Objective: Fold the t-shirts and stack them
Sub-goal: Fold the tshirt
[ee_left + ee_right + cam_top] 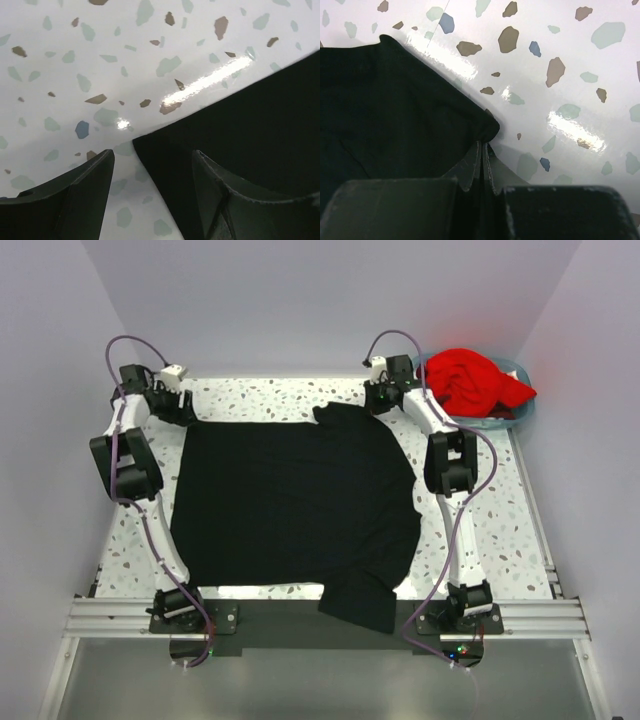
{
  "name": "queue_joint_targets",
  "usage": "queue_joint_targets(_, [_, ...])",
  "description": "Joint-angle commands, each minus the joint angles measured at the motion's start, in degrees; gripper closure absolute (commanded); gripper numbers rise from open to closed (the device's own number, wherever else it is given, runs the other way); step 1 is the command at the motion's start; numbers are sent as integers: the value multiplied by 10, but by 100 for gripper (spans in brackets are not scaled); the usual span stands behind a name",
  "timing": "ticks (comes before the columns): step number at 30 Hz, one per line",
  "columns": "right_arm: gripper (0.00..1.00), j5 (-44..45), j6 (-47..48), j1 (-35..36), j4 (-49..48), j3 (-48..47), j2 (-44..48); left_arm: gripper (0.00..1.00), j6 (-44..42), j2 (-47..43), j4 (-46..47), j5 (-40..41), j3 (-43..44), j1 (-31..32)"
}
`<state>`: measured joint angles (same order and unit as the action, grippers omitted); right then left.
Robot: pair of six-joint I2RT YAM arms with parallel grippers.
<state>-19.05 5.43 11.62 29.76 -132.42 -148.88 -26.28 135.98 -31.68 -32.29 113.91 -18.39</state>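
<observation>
On the table (500, 510) the black t-shirt (290, 500) lies flat; the red t-shirt (470, 380) sits bunched in the basket (518, 412). My right end effector (484, 150) pinches the black shirt's far edge. My left end effector (152, 155) gapes astride its far corner, and I should close fully on cloth before lifting.

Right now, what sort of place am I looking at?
Probably a lab test booth, not a home: plain white walls close in a speckled table, arms are bolted to an aluminium rail, and only a black shirt and a red shirt in a basket are out.
</observation>
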Motion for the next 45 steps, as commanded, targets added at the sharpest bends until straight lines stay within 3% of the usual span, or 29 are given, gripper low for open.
queue_joint_targets(1, [100,-11,7,1,-22,-21,6,32,-77,15,-21,-79,29,1])
queue_joint_targets(11, [100,-19,9,-3,-26,-13,15,42,-100,70,-22,-112,78,-1])
queue_joint_targets(19, [100,-21,12,-6,-26,-15,18,57,-109,75,-48,-164,83,-9])
queue_joint_targets(22, [100,-25,8,-8,-29,-21,17,66,-98,69,-33,-176,77,-9])
queue_joint_targets(26, [100,-33,-6,-12,-37,-36,19,86,-88,69,-26,-189,85,-10])
queue_joint_targets(27, [100,-35,-8,-13,-37,-39,19,95,-88,68,-24,-190,86,-9])
queue_joint_targets(29, [100,-37,-14,-14,-42,-48,21,100,-88,67,-22,-187,86,-10])
queue_joint_targets(45, [100,-66,-5,-16,-48,-35,61,100,-93,-10,22,-192,19,-13])
